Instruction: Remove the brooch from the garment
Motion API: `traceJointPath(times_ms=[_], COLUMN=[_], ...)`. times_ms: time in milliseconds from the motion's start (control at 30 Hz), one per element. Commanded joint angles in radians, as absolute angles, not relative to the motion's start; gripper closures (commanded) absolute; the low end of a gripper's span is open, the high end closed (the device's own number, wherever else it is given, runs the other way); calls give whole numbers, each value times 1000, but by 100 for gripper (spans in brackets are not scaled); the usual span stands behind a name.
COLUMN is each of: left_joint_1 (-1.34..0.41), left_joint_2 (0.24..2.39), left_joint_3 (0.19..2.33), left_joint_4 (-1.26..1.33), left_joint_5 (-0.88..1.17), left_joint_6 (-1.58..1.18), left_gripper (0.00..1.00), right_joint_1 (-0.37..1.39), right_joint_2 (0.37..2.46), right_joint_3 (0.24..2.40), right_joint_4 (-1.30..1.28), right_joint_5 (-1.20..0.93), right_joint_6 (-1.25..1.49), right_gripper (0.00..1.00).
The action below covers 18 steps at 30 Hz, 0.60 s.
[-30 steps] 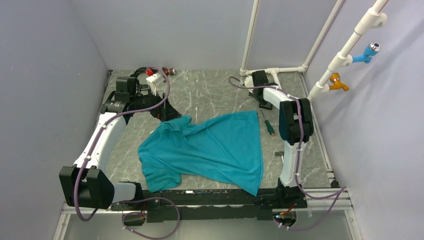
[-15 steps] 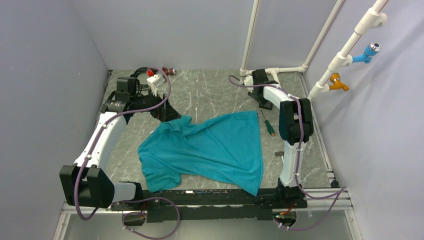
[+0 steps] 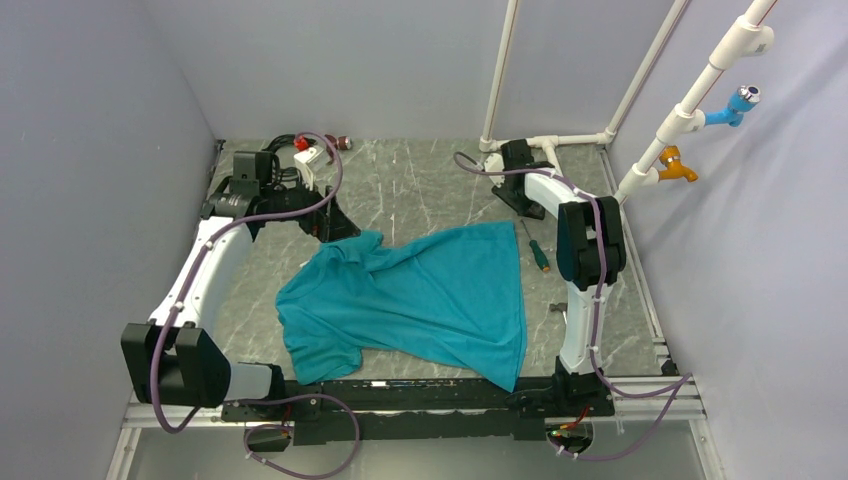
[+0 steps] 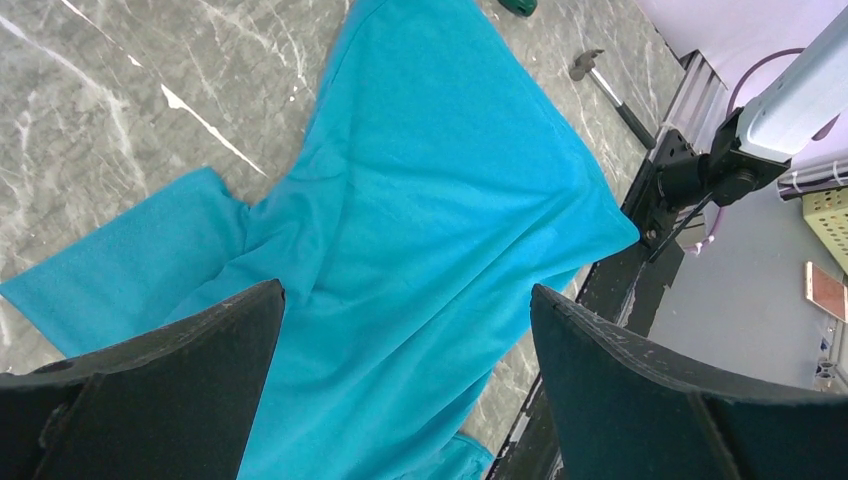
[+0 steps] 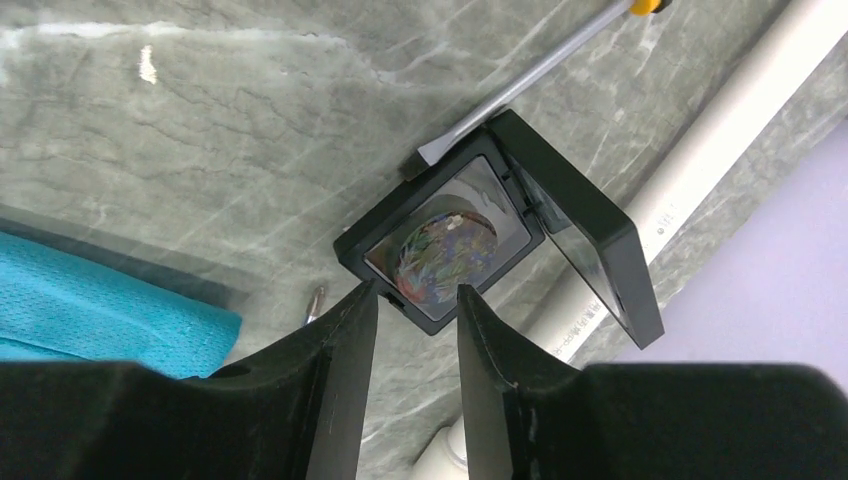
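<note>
The garment [image 3: 420, 300], a teal t-shirt, lies spread on the marble table and fills the left wrist view [image 4: 400, 220]. My left gripper [image 3: 335, 222] hovers wide open and empty above the shirt's far left corner [image 4: 405, 290]. The brooch [image 5: 445, 250], a small round dark disc with a mottled sheen, lies inside an open black case [image 5: 590, 230] at the back right, apart from the shirt. My right gripper [image 5: 418, 292] is just above the case's near edge, its jaws a little apart with nothing between them. It also shows in the top view [image 3: 522, 200].
A green-handled screwdriver [image 3: 540, 255] lies right of the shirt. A flat-blade screwdriver [image 5: 530, 80] touches the case. White pipes [image 5: 700, 160] run behind it. A small hammer-like tool [image 3: 557, 307] lies near the right arm. A reddish-brown tool [image 3: 343, 142] sits at the back left.
Both arms have shifted only slightly near their places. The shirt has not moved.
</note>
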<state>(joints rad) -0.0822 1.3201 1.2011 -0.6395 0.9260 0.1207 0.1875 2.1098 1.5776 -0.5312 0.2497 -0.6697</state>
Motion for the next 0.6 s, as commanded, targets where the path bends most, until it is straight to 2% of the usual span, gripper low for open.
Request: traceJointPath(times_ms=[0, 200, 333, 567], left_joint_1=[-64, -8, 30, 29], left_joint_2=[1333, 1371, 1434, 1621], left_joint_3=[1250, 1262, 1302, 1434], left_joint_4=[-684, -702, -713, -751], left_joint_5=[946, 906, 759, 548], left_joint_6=[171, 190, 198, 249], left_gripper=[1, 1, 2, 20], right_joint_1=[204, 239, 263, 298], right_joint_2=[2077, 2046, 2038, 2006], right_joint_3=[1628, 1671, 1718, 1746], right_joint_4=[-560, -619, -686, -757], right_joint_5=[209, 138, 61, -130], right_joint_6=[-646, -606, -550, -476], right_gripper=[61, 56, 54, 48])
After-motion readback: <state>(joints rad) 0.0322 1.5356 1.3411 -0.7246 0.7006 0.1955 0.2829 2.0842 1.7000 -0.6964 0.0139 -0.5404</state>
